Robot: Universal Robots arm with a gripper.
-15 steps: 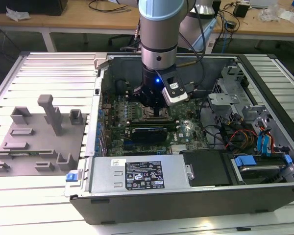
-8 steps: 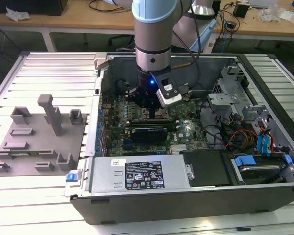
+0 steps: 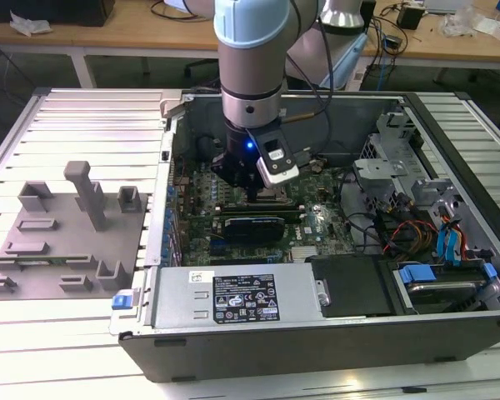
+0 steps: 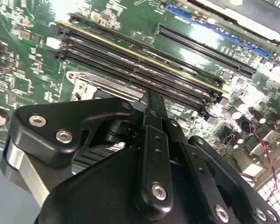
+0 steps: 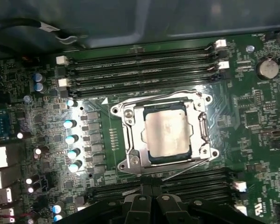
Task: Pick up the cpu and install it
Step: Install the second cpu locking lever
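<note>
— where's the cpu (image 5: 168, 135)?

— in the first wrist view it lies flat inside the socket frame (image 5: 130, 140) on the motherboard (image 5: 252, 116), just ahead of my pincer (image 5: 151, 198), not touching it.

— and your grip?

— clenched on nothing, fingertips pressed together. in the exterior view my pincer (image 3: 262, 193) hangs low inside the computer case (image 3: 450, 350), over the board.

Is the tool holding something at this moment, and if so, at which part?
Nothing is held. The cpu lies in its socket frame, apart from the tool, whose fingers are together.
</note>
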